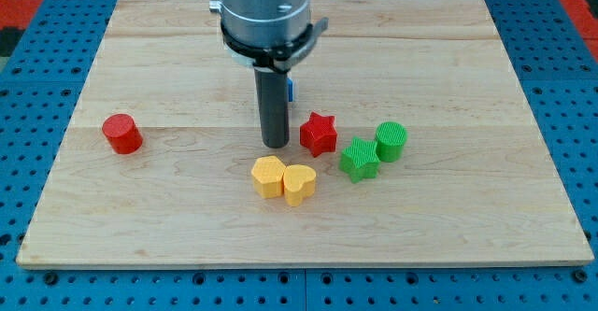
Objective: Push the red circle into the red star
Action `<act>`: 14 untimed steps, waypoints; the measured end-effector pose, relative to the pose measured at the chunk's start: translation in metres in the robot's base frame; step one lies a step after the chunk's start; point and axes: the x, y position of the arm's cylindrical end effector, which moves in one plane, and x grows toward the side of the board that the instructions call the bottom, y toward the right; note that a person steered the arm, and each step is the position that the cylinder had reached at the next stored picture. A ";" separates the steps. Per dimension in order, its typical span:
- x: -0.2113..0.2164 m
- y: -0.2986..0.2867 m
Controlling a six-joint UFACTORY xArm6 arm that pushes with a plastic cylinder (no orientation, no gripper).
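The task looks barely begun, as far as one can judge. The red circle [121, 134] sits alone near the view's left edge of the worktop [448, 227], well apart from the red star [318, 134], which lies near the middle. Nothing touches the circle, and the whole stretch between the two is left to cover.

My tip [275, 145] rests on the wood just to the view's left of the star — close beside it, though I cannot tell whether the two touch. That puts the tip on the star's side of the gap, between circle and star, far from the circle. To push the circle toward the view's right, the tip would likely need to get round to the circle's far left side first.

There are no jaws on this arm — only the dark rod, so there is nothing to spread or press together.

Other blocks crowd the star. A yellow pair [283, 179] — the shapes are hard to name, the right one perhaps a heart — lies touching just below the tip. A green star [359, 159] and a green cylinder [391, 141] sit to the star's right, touching each other. A blue block [291, 89] peeks out behind the rod, mostly hidden.

The straight line from circle to star appears open; the yellow pair lies just below it and could be clipped if the push drifts downward.
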 end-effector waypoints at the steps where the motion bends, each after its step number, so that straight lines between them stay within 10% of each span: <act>1: -0.010 0.018; 2: 0.016 0.078; 7: -0.055 -0.267; 14: -0.045 -0.177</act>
